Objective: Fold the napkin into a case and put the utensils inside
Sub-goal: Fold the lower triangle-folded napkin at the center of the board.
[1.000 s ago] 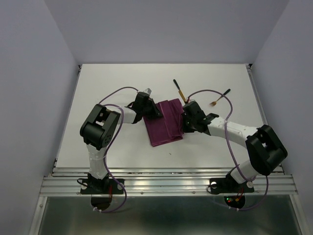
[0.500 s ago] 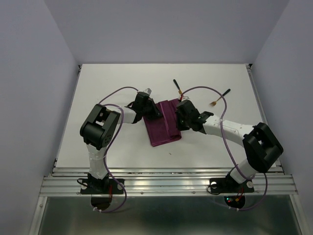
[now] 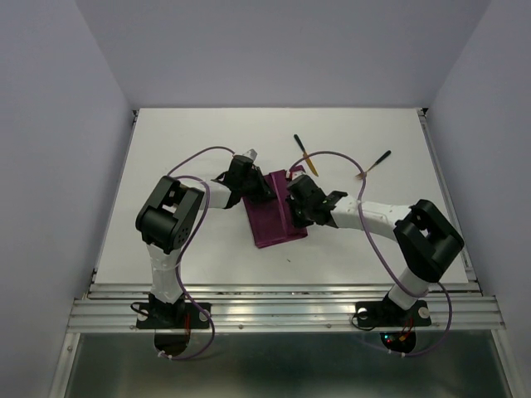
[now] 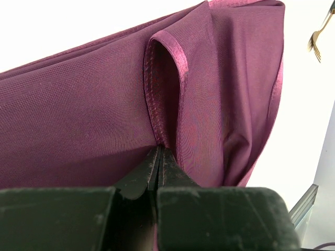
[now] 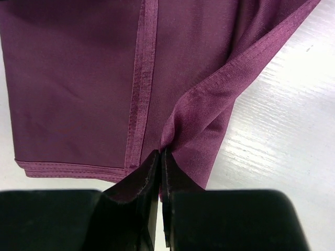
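Observation:
The magenta-purple napkin (image 3: 274, 220) lies folded in the middle of the table as a narrow strip. My left gripper (image 3: 264, 189) is at the middle of its far part, shut on a hem fold (image 4: 159, 154) of the napkin (image 4: 78, 104). My right gripper (image 3: 295, 207) is over the strip's right side, shut on a lifted edge (image 5: 160, 157) of the napkin (image 5: 73, 78). Two utensils lie beyond it: a black-handled knife (image 3: 304, 154) and a black-handled gold fork (image 3: 375, 163). The fork's tines (image 4: 317, 37) also show in the left wrist view.
The white table (image 3: 191, 141) has raised rails on its left and right sides and a metal rail (image 3: 282, 311) along its near edge. Purple cables (image 3: 199, 157) loop over both arms.
My right gripper has moved left across the napkin, drawing the cloth's right edge over the middle, so the strip is narrower. The left gripper has stayed in place.

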{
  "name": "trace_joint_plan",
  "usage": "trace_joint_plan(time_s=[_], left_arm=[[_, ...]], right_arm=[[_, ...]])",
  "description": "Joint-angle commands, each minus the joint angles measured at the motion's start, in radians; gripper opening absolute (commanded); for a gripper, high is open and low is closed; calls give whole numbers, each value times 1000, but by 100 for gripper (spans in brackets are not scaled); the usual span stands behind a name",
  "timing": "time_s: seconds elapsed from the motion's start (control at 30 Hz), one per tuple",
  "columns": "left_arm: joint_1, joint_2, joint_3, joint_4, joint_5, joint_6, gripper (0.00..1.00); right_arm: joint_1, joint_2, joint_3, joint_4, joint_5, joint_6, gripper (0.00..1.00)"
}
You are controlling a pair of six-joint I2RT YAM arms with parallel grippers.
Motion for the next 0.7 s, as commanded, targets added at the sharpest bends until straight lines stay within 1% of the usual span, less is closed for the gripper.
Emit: trace_joint_plan(time_s=[0.0, 0.37, 0.47, 0.67], left_arm=[[8, 38, -3, -132, -49, 47, 6], [11, 4, -5, -149, -45, 48, 6], [16, -29, -3, -156, -37, 48, 6], [40, -112, 1, -176, -22, 47, 6]], right_arm=[[12, 26, 37, 8, -17, -46, 9], [12, 93, 3, 59, -29, -54, 10], [12, 96, -14, 74, -29, -53, 10], [12, 73, -81, 162, -66, -68, 10]])
